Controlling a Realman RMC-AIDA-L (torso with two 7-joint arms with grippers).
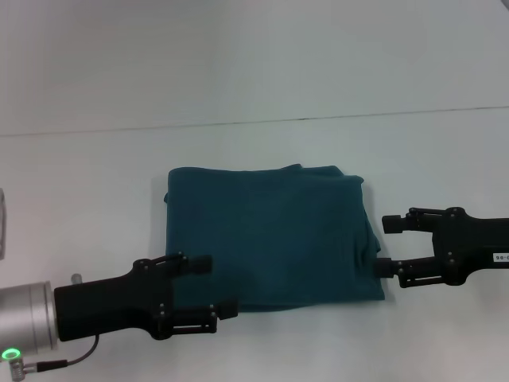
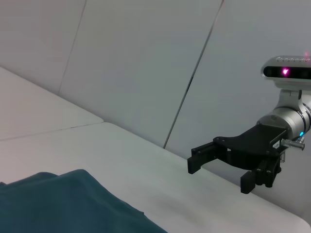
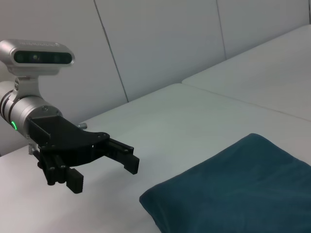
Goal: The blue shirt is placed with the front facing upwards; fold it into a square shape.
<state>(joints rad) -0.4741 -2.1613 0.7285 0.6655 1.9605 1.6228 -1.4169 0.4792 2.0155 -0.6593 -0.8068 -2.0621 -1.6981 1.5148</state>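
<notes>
The blue shirt (image 1: 270, 235) lies folded into a rough rectangle in the middle of the white table (image 1: 262, 87), plain teal side up, with no lettering showing. My left gripper (image 1: 213, 286) is open at the shirt's near left corner and holds nothing. My right gripper (image 1: 388, 245) is open just off the shirt's right edge, near its front right corner, also holding nothing. The left wrist view shows the shirt (image 2: 63, 206) and the right gripper (image 2: 221, 174) beyond it. In the right wrist view the left gripper (image 3: 104, 175) hovers beside the shirt (image 3: 238, 194).
A seam (image 1: 318, 118) runs across the table behind the shirt. A pale object (image 1: 2, 223) sits at the far left edge of the head view. Grey wall panels (image 2: 146, 58) stand behind the table.
</notes>
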